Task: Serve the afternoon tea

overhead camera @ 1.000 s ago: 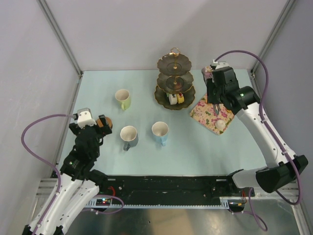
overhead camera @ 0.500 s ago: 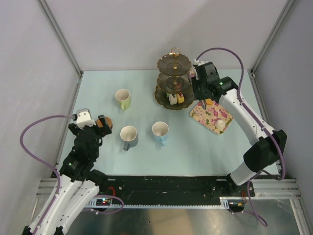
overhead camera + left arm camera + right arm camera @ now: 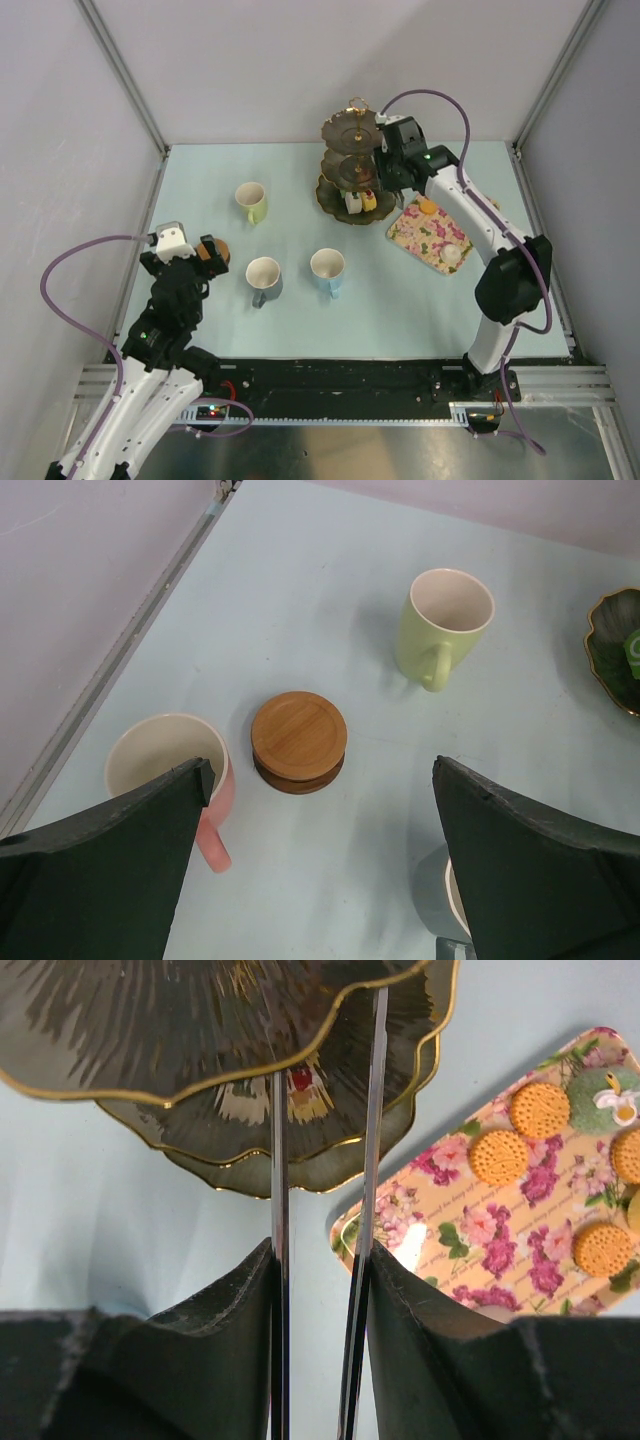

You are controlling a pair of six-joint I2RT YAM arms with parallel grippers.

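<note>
The dark gold-rimmed stand point(image 3: 354, 160) rises at the back centre. My right gripper point(image 3: 392, 165) is beside its right edge, shut on a pair of metal tongs point(image 3: 280, 1160). In the right wrist view the gripper point(image 3: 320, 1250) holds the tong blades, which reach under the top tier point(image 3: 200, 1030). A small red-topped cake point(image 3: 301, 1088) sits on the stand beyond the tong tips. Three cakes point(image 3: 362, 201) lie on the bottom tier. My left gripper point(image 3: 325, 770) hangs open above the table, near the stacked coasters point(image 3: 298, 740), the pink mug point(image 3: 165, 770) and the yellow-green mug point(image 3: 447, 625).
The floral tray point(image 3: 432, 235) right of the stand carries round orange cakes point(image 3: 540, 1110), a green one point(image 3: 600, 1095) and a white one point(image 3: 452, 256). The grey mug point(image 3: 265, 279) and the blue mug point(image 3: 328, 270) stand mid-table. Frame posts rise at the back corners.
My right arm has swung left from above the floral tray to the stand, carrying the tongs. The left arm has not moved.
</note>
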